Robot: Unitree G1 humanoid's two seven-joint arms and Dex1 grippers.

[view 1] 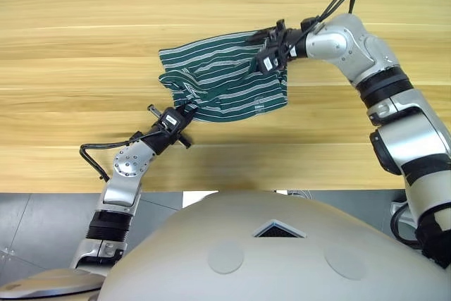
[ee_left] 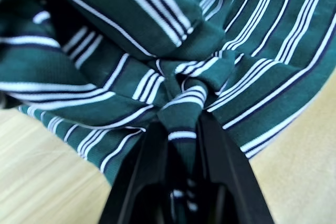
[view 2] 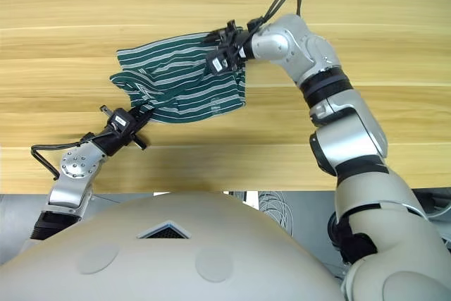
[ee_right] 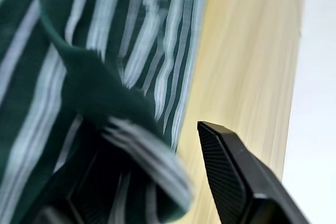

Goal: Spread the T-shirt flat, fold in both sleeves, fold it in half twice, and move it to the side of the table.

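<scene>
From the head, the green striped T-shirt point(view 1: 225, 79) lies bunched mid-table point(view 1: 84, 47) between left gripper point(view 1: 184, 109) and right gripper point(view 1: 271, 51). We should draw its edges apart, low and even.

At the left wrist, black fingers point(ee_left: 220, 150) pinch a soft knit fold.

At the right wrist, ribbed jaws stand apart, with the hem draped over one.

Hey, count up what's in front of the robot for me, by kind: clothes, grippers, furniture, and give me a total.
Clothes: 1, the green striped T-shirt
Grippers: 2, the left gripper and the right gripper
Furniture: 1, the wooden table
Total: 4
</scene>
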